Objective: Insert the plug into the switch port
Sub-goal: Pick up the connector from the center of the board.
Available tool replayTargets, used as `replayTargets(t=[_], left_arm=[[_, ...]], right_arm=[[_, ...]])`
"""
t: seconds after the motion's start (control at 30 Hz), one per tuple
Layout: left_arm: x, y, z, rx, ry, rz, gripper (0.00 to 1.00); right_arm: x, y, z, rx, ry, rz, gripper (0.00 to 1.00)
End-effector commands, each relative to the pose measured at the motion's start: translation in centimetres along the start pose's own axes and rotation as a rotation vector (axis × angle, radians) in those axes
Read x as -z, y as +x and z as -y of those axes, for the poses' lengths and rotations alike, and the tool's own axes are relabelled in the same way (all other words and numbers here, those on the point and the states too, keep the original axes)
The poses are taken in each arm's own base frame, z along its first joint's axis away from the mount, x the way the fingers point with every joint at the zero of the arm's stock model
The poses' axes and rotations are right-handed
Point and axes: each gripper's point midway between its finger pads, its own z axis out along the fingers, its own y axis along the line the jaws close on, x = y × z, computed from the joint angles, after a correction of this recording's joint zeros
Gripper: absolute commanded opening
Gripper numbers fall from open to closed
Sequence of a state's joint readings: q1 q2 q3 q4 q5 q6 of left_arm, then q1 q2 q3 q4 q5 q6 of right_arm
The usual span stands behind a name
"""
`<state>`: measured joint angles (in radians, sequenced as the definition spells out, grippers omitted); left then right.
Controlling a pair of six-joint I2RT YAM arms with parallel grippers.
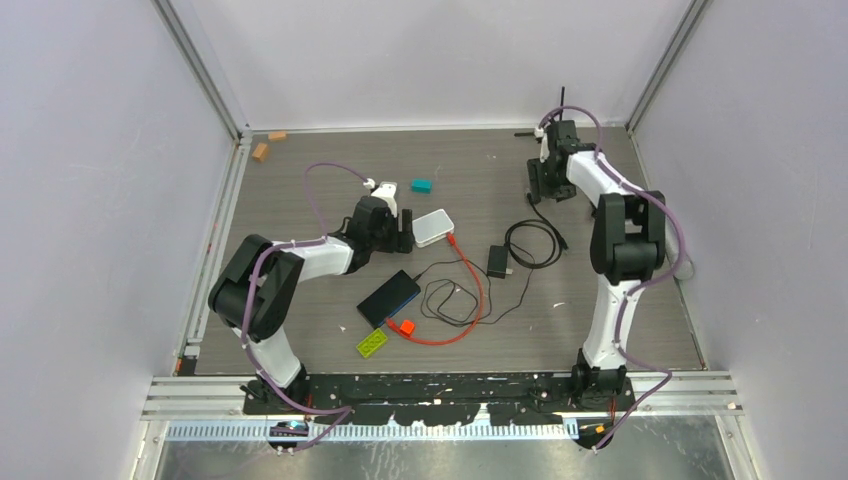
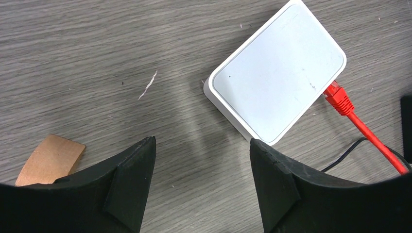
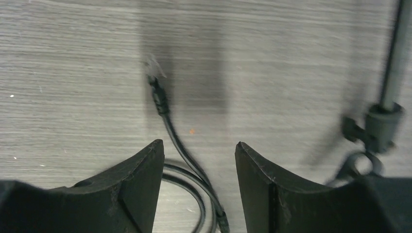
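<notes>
Left gripper [image 2: 201, 145] hovers near the switch [image 2: 277, 68], plug [image 2: 338, 97] at its far edge.

You can pass over the grey wooden tabletop [image 1: 480, 170] far right of the white rectangular plastic switch box [image 1: 433, 227], but near right of it the thin red-orange cable [image 1: 468, 262], looped thin black wire [image 3: 171, 132], small black power brick [image 1: 498, 261] and flat black slab [image 1: 390, 297] block the way.

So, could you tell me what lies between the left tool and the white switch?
Nothing: in the left wrist view, only bare tabletop separates the left tool from the switch.
</notes>
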<state>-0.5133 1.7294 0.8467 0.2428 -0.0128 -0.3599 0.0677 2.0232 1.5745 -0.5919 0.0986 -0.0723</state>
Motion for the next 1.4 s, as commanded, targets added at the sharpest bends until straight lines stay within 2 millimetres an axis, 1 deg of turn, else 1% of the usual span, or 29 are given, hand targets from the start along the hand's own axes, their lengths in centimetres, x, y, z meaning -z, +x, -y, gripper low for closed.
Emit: replayTargets(t=[0.0,0.17,0.33,0.4,0.5,0.57,0.67,0.7,0.77,0.8,0.87,0.9,0.97,1.0,1.03,1.1,1.17,1.23,1.27,1.37], left_arm=[[-0.3,-1.8,0.9,-0.008,0.025,0.044,0.72],[-0.4,-1.8,0.9,-0.013,0.024,0.04,0.72],[-0.4,-1.8,0.9,-0.015,0.024,0.039,0.72],[-0.4,-1.8,0.9,-0.013,0.024,0.039,0.72],[-0.5,-1.8,0.8,-0.013,0.023,0.035,0.72],[-0.5,-1.8,0.8,-0.013,0.022,0.035,0.72],[-0.5,-1.8,0.8,-0.015,0.022,0.035,0.72],[-0.5,-1.8,0.9,-0.015,0.023,0.035,0.72],[-0.4,-1.8,0.8,-0.016,0.022,0.035,0.72],[-0.4,-1.8,0.9,-0.016,0.023,0.036,0.72],[-0.4,-1.8,0.8,-0.018,0.023,0.035,0.72],[-0.4,-1.8,0.8,-0.018,0.023,0.036,0.72],[-0.4,-1.8,0.8,-0.019,0.022,0.036,0.72],[-0.5,-1.8,0.8,-0.018,0.022,0.035,0.72],[-0.5,-1.8,0.8,-0.018,0.021,0.033,0.72],[-0.5,-1.8,0.8,-0.017,0.022,0.032,0.72],[-0.5,-1.8,0.8,-0.017,0.022,0.033,0.72],[-0.5,-1.8,0.8,-0.017,0.022,0.032,0.72],[-0.5,-1.8,0.8,-0.018,0.022,0.033,0.72],[-0.5,-1.8,0.9,-0.018,0.022,0.032,0.72]], right_arm=[[-0.2,-0.4,-2.7,0.091,-0.164,-0.083,0.61],[-1.7,0.0,-3.2,0.117,-0.186,-0.096,0.61],[-3.8,0.2,-2.6,0.116,-0.144,-0.126,0.59],[-4.9,0.4,-2.4,0.122,-0.135,-0.15,0.57],[-6.1,1.3,-2.3,0.124,-0.136,-0.2,0.5],[-6.6,2.0,-2.3,0.114,-0.143,-0.217,0.43],[-6.8,2.3,-2.4,0.088,-0.167,-0.226,0.21],[-6.8,2.3,-2.4,0.082,-0.169,-0.223,0.13],[-6.3,1.8,-2.1,0.073,-0.146,-0.192,0.02],[-5.9,1.4,-1.6,0.063,-0.115,-0.163,0.01],[-4.2,0.2,1.3,0.042,0.051,-0.094,0.0],[-2.6,-0.4,2.9,0.025,0.14,-0.063,0.0],[1.3,-1.1,6.3,0.008,0.354,-0.019,0.0],[3.5,-1.4,7.7,0.001,0.446,0.004,0.01],[5.6,-1.6,8.9,-0.005,0.522,0.011,0.0],[9.8,-1.9,10.3,-0.024,0.621,0.039,0.0],[13.3,-2.0,11.0,-0.036,0.687,0.08,0.01],[16.4,-2.1,10.5,-0.042,0.697,0.138,0.01],[18.0,-2.2,9.9,-0.043,0.684,0.172,0.0],[22.2,-1.5,6.8,0.007,0.628,0.239,0.0]])
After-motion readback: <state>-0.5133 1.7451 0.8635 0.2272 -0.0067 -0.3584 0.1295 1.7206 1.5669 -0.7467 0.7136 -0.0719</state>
